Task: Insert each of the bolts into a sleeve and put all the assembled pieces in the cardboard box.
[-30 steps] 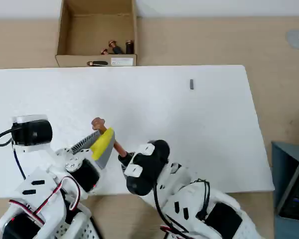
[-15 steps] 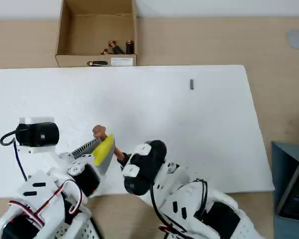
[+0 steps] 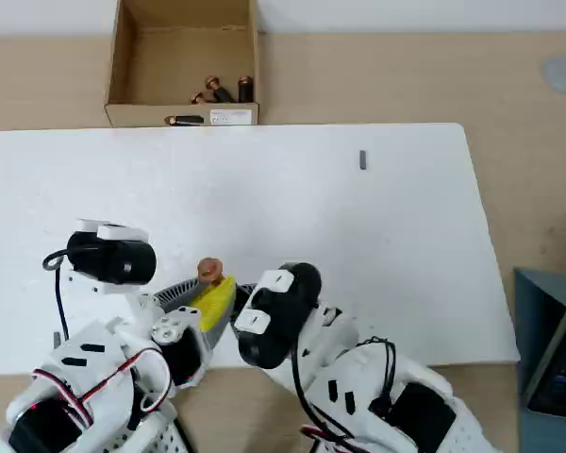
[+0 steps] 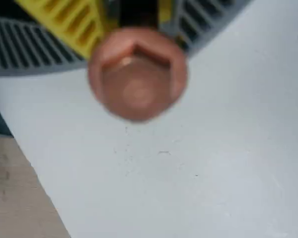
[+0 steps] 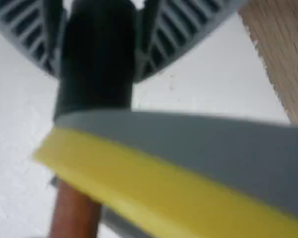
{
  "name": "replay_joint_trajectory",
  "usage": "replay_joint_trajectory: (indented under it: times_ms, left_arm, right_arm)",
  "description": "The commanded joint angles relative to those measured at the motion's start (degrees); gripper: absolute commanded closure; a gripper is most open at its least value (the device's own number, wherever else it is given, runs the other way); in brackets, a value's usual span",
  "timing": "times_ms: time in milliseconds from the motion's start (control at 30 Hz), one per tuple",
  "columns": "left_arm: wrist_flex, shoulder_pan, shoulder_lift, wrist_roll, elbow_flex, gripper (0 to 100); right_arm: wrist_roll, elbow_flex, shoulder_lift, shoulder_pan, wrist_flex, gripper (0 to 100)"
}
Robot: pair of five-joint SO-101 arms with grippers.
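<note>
Over white mat: left gripper pinches bolt (copper), right gripper clasps sleeve.

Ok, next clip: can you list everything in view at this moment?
cardboard box: one, brown, on the table beyond the board's far edge
assembled pieces: at least three, copper and black, in the box by its front wall
bolt: one, copper, held in the left gripper
sleeve: one, black, held in the right gripper, lined up with the bolt
board: one, white, on the table
small piece: one, dark grey, far right part of the board
disc: one, grey, far right of the table
table: one, wood-coloured
left gripper: shut on the bolt, near the board's near edge
right gripper: shut on the sleeve, beside the left
</note>
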Motion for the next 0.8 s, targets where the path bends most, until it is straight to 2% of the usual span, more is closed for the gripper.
replay_joint_trajectory:
  times_ms: [0, 100, 200, 267, 633, 700, 767]
  left_arm:
    - [0.2, 1.3, 0.0, -0.5, 0.3, 99]
    - [0.2, 1.1, 0.0, -0.6, 0.6, 93]
    - [0.2, -2.9, 0.3, -0.9, 1.4, 84]
    - [0.2, -4.9, 0.5, -1.0, 1.5, 82]
    - [0.0, -6.1, 0.4, -0.6, -4.0, 82]
    - [-0.1, -8.0, 0.4, -0.6, -6.7, 83]
    - [-0.3, -10.9, 0.5, -1.0, -9.0, 88]
  right_arm:
    - [0.4, -0.6, -6.3, -0.7, -1.7, 98.9]
    - [0.4, -0.6, -6.3, -0.7, -1.5, 98.9]
    - [0.4, -0.6, -6.3, -0.7, -1.5, 98.9]
    - [0.4, -0.5, -6.2, -0.6, -1.5, 98.9]
    - [0.4, 0.0, -6.3, 3.1, -1.4, 98.9]
    - [0.3, 0.3, -6.4, 3.6, -1.4, 98.9]
    - [0.3, 0.5, -6.5, 5.0, -1.4, 98.9]
